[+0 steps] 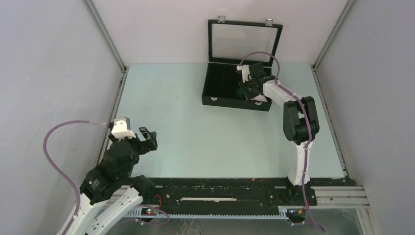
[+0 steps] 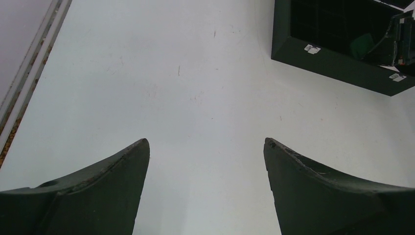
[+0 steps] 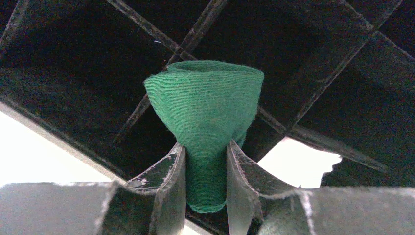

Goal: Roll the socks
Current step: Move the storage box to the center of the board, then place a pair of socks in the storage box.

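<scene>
A rolled dark green sock [image 3: 205,98] is pinched between the fingers of my right gripper [image 3: 205,144], its wide end flaring out above the fingertips. In the top view my right gripper [image 1: 249,88] hangs over the right part of the black box [image 1: 230,102], above its dividers [image 3: 161,36]. From the left wrist view the green sock [image 2: 362,45] shows as a small patch inside the box [image 2: 333,63]. My left gripper [image 1: 140,138] hovers over the table's near left, its jaws wide apart [image 2: 205,147] with only bare tabletop between them.
The box's glass lid [image 1: 244,41] stands upright against the back wall. Metal frame rails [image 1: 110,49] run along the table's left and right edges. The light tabletop [image 1: 195,132] stretches between the two arms.
</scene>
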You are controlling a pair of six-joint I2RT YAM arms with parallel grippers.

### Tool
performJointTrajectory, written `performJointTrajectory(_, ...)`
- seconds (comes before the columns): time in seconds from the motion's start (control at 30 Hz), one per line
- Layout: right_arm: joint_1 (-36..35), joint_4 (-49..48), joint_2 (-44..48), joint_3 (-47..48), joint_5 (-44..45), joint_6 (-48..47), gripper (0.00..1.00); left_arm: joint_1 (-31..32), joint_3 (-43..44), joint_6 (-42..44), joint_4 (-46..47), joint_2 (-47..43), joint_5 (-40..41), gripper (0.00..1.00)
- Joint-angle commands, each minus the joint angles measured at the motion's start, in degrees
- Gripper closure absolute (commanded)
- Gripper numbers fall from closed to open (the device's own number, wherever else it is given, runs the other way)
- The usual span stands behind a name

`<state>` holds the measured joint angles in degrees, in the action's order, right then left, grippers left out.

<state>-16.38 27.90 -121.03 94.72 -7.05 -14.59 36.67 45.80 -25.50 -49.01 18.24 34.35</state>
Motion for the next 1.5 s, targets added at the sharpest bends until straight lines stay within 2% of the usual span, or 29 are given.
performJointTrajectory(0.0,-2.1,14.0,1.3,-5.4,0.4,1.2,1.0,-0.3,-1.5,-0.6,1.3,-0.9,1.0,0.09)
performJointTrajectory(0.6,-10.3,12.1,9.2,-20.0,-4.2,3.9,1.0,-0.3,-1.7,-0.5,1.5,-2.9,0.3,0.09)
performJointTrajectory(1.47,-26.8,8.2,23.7,-36.0,-8.1,15.8,1.0,-0.3,-1.8,-0.4,1.7,-3.0,-0.2,0.09)
